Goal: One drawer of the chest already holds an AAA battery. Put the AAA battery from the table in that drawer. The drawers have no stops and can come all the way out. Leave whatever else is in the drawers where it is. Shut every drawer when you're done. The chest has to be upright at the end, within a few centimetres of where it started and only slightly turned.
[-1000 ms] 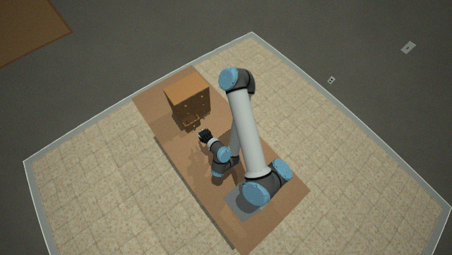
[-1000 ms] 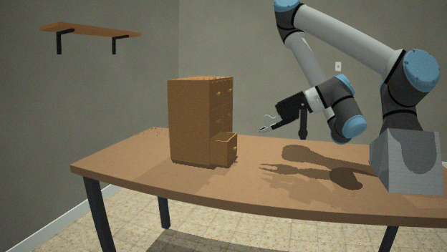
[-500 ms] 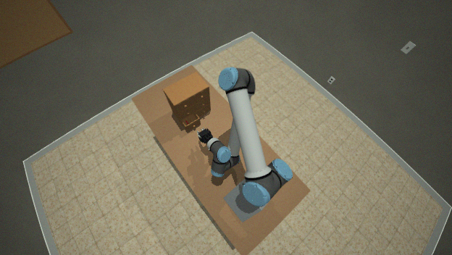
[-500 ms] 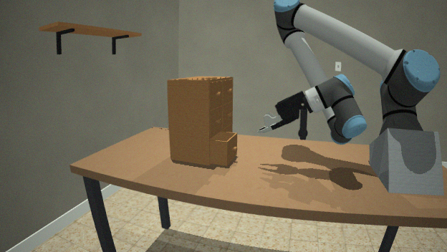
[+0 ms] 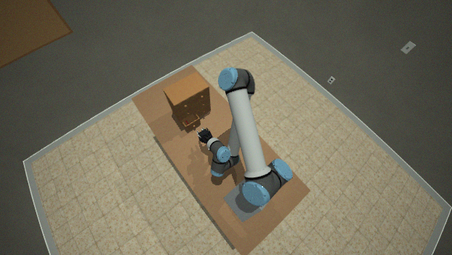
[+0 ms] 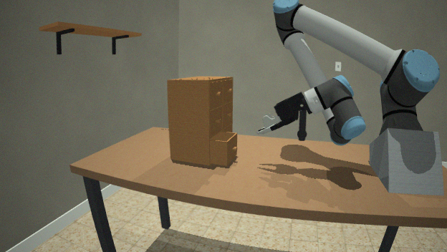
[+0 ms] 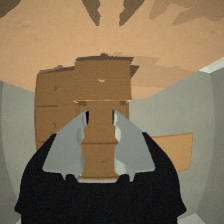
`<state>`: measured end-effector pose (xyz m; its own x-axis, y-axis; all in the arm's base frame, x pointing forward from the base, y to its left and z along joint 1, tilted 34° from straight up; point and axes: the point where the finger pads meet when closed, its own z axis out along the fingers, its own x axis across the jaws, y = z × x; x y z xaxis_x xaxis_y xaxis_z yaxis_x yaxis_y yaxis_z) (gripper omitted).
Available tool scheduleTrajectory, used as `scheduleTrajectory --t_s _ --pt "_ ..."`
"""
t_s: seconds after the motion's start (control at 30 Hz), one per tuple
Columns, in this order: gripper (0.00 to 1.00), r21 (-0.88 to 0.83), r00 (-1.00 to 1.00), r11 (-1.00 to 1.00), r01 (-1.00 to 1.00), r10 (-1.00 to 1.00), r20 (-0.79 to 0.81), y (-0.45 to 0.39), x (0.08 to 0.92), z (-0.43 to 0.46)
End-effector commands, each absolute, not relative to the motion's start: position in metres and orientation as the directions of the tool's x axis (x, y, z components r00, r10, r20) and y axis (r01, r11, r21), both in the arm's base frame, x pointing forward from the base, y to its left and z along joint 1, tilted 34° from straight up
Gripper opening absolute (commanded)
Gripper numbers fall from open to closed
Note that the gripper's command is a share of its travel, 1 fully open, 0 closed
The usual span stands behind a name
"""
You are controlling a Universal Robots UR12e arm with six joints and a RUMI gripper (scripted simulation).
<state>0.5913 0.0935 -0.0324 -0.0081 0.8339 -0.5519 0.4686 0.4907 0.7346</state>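
Observation:
The wooden chest of drawers stands upright on the table. Its bottom drawer on the side nearer the arm is pulled partly out. A small red thing shows inside it in the overhead view. My gripper hangs in the air a short way in front of the chest, pointing at its drawer fronts. Its fingers stand narrow with nothing between them. I see no AAA battery on the table in any view.
The arm's grey base block stands at the table's other end. A wall shelf hangs high behind the chest. The other drawers of the chest look closed.

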Motion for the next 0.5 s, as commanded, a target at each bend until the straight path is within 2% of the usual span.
scheduleTrajectory --t_s 0.0,0.47 --pt "0.20 0.735 -0.008 0.491 0.468 0.834 -0.552 0.092 0.594 -0.035" --pt "0.20 0.735 -0.008 0.491 0.468 0.834 -0.552 0.076 0.618 -0.060"
